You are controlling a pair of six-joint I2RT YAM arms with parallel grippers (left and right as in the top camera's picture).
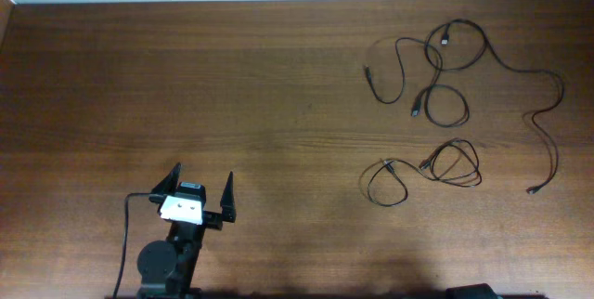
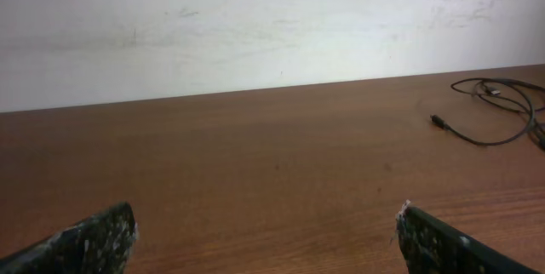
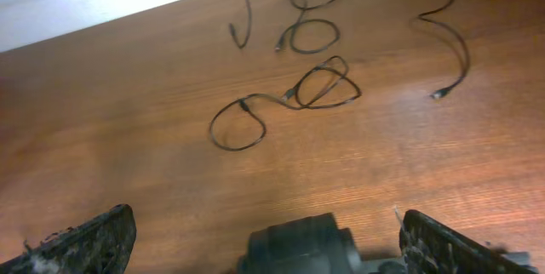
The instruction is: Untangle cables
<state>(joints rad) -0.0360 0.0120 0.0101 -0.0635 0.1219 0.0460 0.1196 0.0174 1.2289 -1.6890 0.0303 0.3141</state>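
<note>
Several thin black cables lie on the right half of the wooden table. An upper cable (image 1: 417, 109) makes loops near the far edge, and a long strand (image 1: 560, 90) runs from it out to the right. A lower cable (image 1: 427, 165) lies partly coiled nearer the front. The right wrist view shows the same cables ahead: the lower coil (image 3: 294, 95) and the long strand (image 3: 464, 53). My left gripper (image 1: 200, 186) is open and empty at the front left, far from the cables. My right gripper (image 3: 264, 219) is open and empty, well short of the coil. The left wrist view shows my left gripper (image 2: 264, 214) and a cable end (image 2: 440, 122) at far right.
The wooden table (image 1: 232, 85) ends at a pale wall along its far edge. A dark part of the right arm (image 3: 294, 244) sits between the right fingers, and its base (image 1: 473, 292) shows at the overhead's bottom edge.
</note>
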